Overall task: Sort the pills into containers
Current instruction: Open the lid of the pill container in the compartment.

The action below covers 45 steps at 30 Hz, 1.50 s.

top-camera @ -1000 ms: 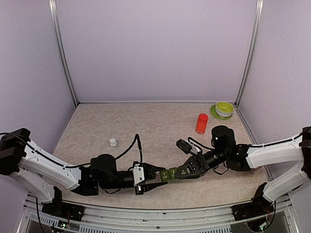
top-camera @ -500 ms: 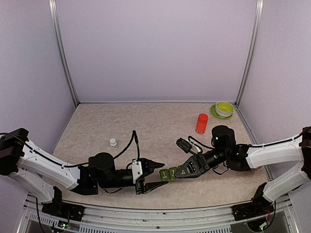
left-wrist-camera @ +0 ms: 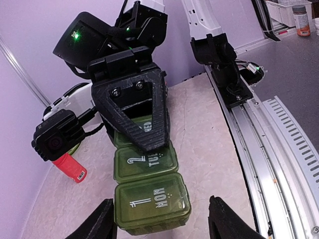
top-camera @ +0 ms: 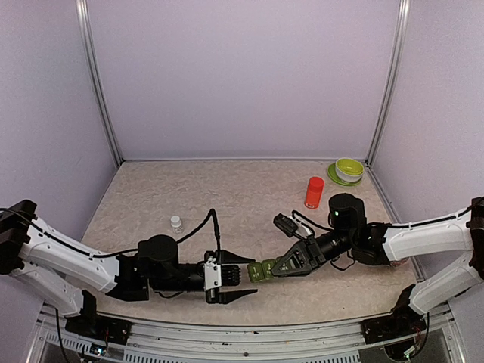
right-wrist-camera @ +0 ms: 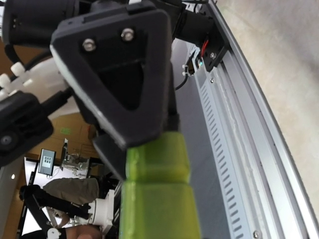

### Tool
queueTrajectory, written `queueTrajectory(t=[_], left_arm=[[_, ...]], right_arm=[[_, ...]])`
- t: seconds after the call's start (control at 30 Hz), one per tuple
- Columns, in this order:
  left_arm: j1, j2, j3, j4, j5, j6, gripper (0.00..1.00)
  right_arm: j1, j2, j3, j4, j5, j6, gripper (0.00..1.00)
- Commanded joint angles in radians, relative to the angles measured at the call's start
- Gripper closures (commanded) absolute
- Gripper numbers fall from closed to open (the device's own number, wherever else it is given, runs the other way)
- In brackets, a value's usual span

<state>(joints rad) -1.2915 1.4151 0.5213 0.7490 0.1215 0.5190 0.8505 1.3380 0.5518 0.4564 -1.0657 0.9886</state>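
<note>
Boxes [top-camera: 261, 271]: green strip of three, near the bench's [top-camera: 189, 189] front edge, midway along.
Right gripper [top-camera: 283, 266]: clenched on the strip's far end.
Left gripper [top-camera: 243, 278]: unclenched, fingers [left-wrist-camera: 102, 221] either side of the MON end.

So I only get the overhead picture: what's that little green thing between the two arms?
Observer: A strip of three containers; the left wrist camera reads 1 MON and 2 TUE on the lids.
Operator: Are they open?
Observer: No, both lids that show lie shut.
Operator: Who holds it?
Observer: The right gripper, one finger flat on the third box's lid.
</note>
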Motion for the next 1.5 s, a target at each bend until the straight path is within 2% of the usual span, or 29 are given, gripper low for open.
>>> queueTrajectory(t=[0.0,0.4,0.57,0.67,0.8,0.83,0.9,1.13,1.4,1.47], left_arm=[[0.019,-0.016,0.020,-0.039,0.066,0.025,0.41],[0.028,-0.014,0.013,0.020,0.076,-0.017,0.53],[0.027,0.009,0.027,0.036,0.071,-0.043,0.64],[0.028,0.017,0.026,0.053,0.067,-0.055,0.77],[0.028,0.012,0.022,0.064,0.060,-0.071,0.79],[0.028,0.010,0.022,0.069,0.053,-0.080,0.77],[0.028,0.009,0.020,0.080,0.034,-0.095,0.63],[0.028,0.006,0.018,0.085,0.009,-0.117,0.46],[0.028,0.003,0.031,0.090,-0.004,-0.149,0.33],[0.029,0.008,0.036,0.090,-0.017,-0.158,0.33]], right_arm=[[0.003,-0.009,0.027,-0.003,-0.022,-0.014,0.83],[0.004,-0.002,0.020,-0.003,-0.022,-0.015,0.83],[0.003,0.005,0.027,0.001,-0.026,-0.012,0.84],[0.004,0.008,0.028,-0.002,-0.026,-0.014,0.84],[0.002,0.015,0.025,-0.002,-0.027,-0.015,0.84],[0.003,0.017,0.023,0.001,-0.027,-0.014,0.84],[0.003,0.021,0.021,0.008,-0.030,-0.013,0.84],[0.004,0.027,0.022,0.013,-0.031,-0.021,0.84],[0.003,0.021,0.015,0.002,-0.021,-0.035,0.84],[0.003,0.020,0.015,-0.006,-0.020,-0.039,0.84]])
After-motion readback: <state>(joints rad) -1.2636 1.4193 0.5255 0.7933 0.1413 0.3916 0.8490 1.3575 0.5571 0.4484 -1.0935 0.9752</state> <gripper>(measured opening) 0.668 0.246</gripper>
